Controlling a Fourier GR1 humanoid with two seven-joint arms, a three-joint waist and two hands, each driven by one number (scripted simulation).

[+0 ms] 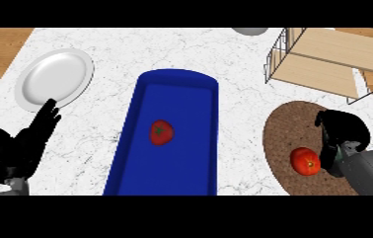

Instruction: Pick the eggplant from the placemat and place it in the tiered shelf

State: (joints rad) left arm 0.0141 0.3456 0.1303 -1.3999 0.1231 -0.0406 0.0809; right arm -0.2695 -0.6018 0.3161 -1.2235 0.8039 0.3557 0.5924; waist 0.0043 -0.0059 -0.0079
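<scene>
1. The round brown woven placemat (pixel 287 128) lies near the right edge of the white marble counter (pixel 182 49).
2. The right black hand (pixel 341 133) is over the placemat with its fingers curled downward; what it holds, if anything, is hidden.
3. No eggplant can be seen; a red round tomato (pixel 304 160) rests on the placemat just beside this hand.
4. The wooden tiered shelf with dark wire frame (pixel 320 59) stands at the far right corner, behind the placemat.
5. A long blue tray (pixel 146 133) in the counter's middle carries a second red tomato (pixel 161 132).
6. A white round plate (pixel 55 78) lies near the left edge.
7. The left black hand (pixel 33 140) rests open, fingers up, just below the plate.
</scene>
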